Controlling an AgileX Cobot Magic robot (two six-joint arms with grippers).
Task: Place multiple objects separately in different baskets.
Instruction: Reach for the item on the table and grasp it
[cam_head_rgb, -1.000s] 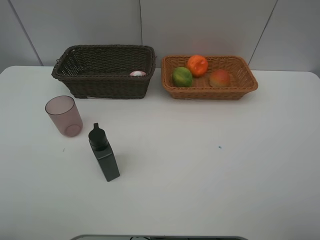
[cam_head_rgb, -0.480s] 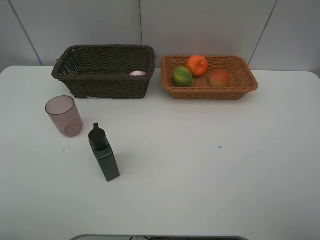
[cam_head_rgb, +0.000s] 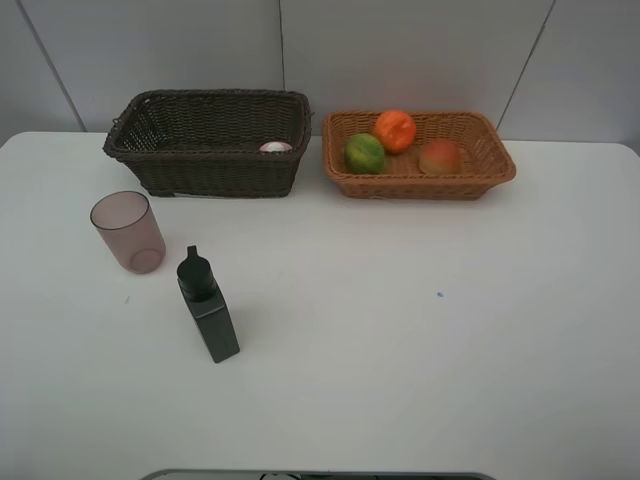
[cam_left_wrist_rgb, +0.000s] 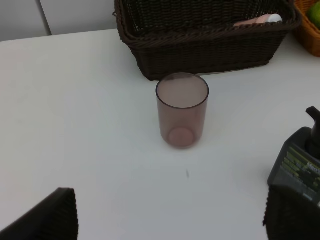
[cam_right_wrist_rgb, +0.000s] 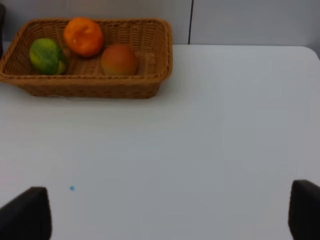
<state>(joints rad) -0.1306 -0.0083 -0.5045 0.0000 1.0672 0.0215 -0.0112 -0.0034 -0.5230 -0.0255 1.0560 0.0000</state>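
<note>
Hovering, my left gripper (cam_left_wrist_rgb: 170, 219) gapes wide and empty; clipping the translucent pinkish plastic cup (cam_left_wrist_rgb: 182, 111) at its rim could topple it.

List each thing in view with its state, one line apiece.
Cup: upright on table, empty.
Black bottle: upright on table, capped.
Pink bottle: lying in dark basket.
Orange: in tan basket.
Green fruit: in tan basket.
Peach: in tan basket.
Left claw: open, empty.
Right claw: open, empty.

- Pinkish cup (cam_left_wrist_rgb: 182, 111) upright on white table (cam_left_wrist_rgb: 75, 100), near dark brown basket (cam_left_wrist_rgb: 200, 45), apart.
- Pink bottle (cam_left_wrist_rgb: 257, 20) lies inside basket.
- Black bottle (cam_left_wrist_rgb: 295, 167) beside cup.
- Left gripper (cam_left_wrist_rgb: 170, 217): jaws spread wide, empty.
</note>
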